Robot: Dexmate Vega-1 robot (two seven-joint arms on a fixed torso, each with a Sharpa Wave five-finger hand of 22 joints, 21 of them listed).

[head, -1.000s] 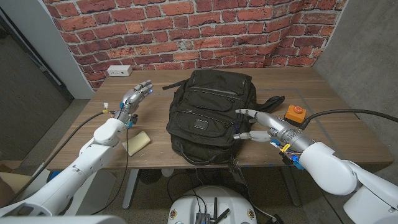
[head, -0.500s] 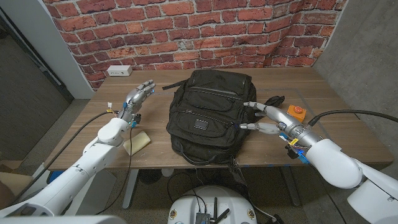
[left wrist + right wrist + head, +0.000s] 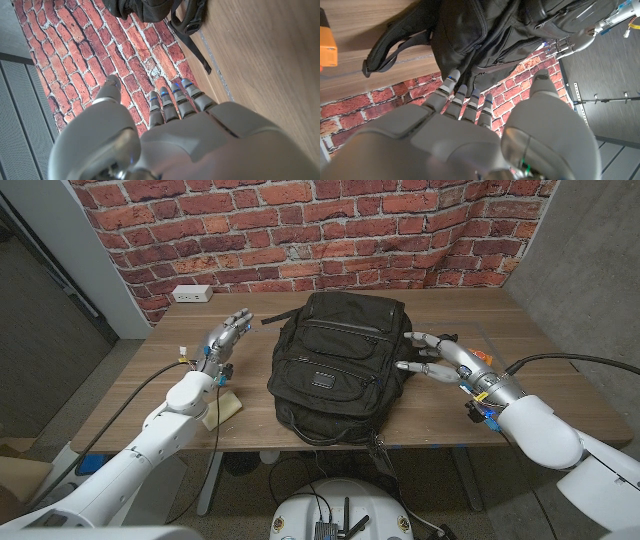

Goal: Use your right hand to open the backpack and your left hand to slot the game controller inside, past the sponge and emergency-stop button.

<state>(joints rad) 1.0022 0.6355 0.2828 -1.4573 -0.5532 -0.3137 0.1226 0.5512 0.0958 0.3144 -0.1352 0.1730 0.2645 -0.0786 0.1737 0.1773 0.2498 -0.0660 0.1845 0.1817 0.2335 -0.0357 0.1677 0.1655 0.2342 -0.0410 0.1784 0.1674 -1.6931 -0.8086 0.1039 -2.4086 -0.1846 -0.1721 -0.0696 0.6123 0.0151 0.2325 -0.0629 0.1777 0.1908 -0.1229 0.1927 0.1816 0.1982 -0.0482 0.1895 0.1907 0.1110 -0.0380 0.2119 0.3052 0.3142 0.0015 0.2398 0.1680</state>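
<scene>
The black backpack [image 3: 335, 365] lies zipped up in the middle of the wooden table [image 3: 560, 395]. My right hand [image 3: 440, 355] hovers at the pack's right side with fingers spread and nothing in it. The right wrist view looks past that hand [image 3: 470, 135] onto the pack [image 3: 505, 30] and its black strap [image 3: 385, 47]. The orange emergency-stop button [image 3: 326, 47] sits beside the strap, and my right wrist mostly hides it in the head view. My left hand [image 3: 228, 335] is raised left of the pack, open and empty. A yellow sponge [image 3: 222, 408] lies under my left forearm.
A white power strip [image 3: 190, 293] sits at the back left of the table, close to the brick wall [image 3: 300, 230]. The pack's strap [image 3: 192, 22] trails onto the wood on the left wrist view's side. Cables run along both arms.
My right hand has moved from the pack's front right corner back along its right side, toward the orange button. My left hand has drifted slightly toward the pack.
</scene>
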